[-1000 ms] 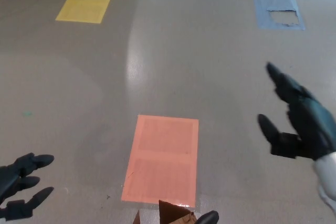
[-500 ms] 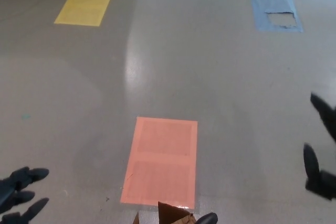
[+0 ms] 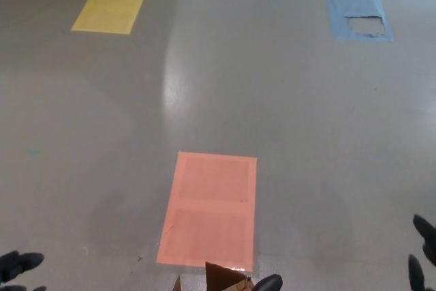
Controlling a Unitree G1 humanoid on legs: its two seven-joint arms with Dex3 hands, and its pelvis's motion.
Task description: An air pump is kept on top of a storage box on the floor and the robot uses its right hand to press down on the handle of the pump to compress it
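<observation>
The pump handle [image 3: 268, 282] pokes in at the bottom edge, between my hands; my right fingers [image 3: 424, 226] lower right, left fingers [image 3: 19, 261] lower left, grip unclear.

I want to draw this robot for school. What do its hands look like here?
Only small bits show. The left hand peeks in at the bottom left corner as black, rounded, thick fingertips. The right hand shows at the bottom right edge as two black, rounded, smooth fingertips. No arms, cables or markings are visible in this view.
</observation>
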